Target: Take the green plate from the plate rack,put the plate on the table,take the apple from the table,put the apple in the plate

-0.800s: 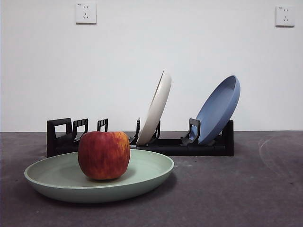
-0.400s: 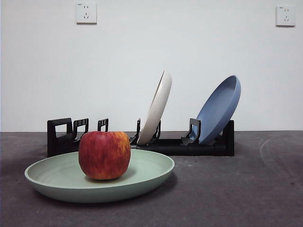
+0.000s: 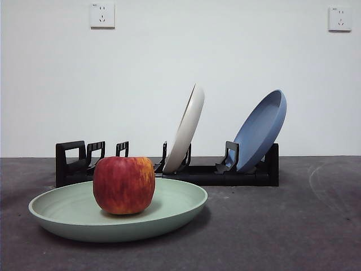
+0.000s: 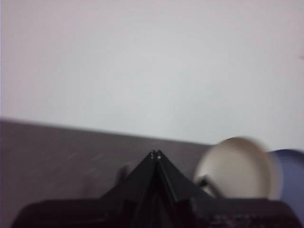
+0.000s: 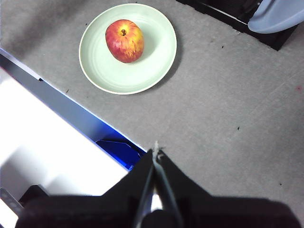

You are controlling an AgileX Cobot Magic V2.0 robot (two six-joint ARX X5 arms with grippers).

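The green plate [image 3: 118,212] lies flat on the dark grey table [image 3: 271,226], in front of the black plate rack [image 3: 169,169]. The red apple [image 3: 124,184] stands upright in the plate, near its centre. From high above, the right wrist view shows the same green plate [image 5: 128,50] with the apple [image 5: 124,41] in it. My right gripper [image 5: 155,151] is shut and holds nothing, well clear of the plate. My left gripper [image 4: 155,155] is shut too, raised and facing the wall. Neither gripper shows in the front view.
A cream-white plate [image 3: 186,130] and a blue plate [image 3: 262,131] lean in the rack's slots. The cream-white plate [image 4: 235,168] appears blurred in the left wrist view. A blue and white table edge [image 5: 71,114] runs near the right gripper. Two wall sockets [image 3: 102,15] sit high behind.
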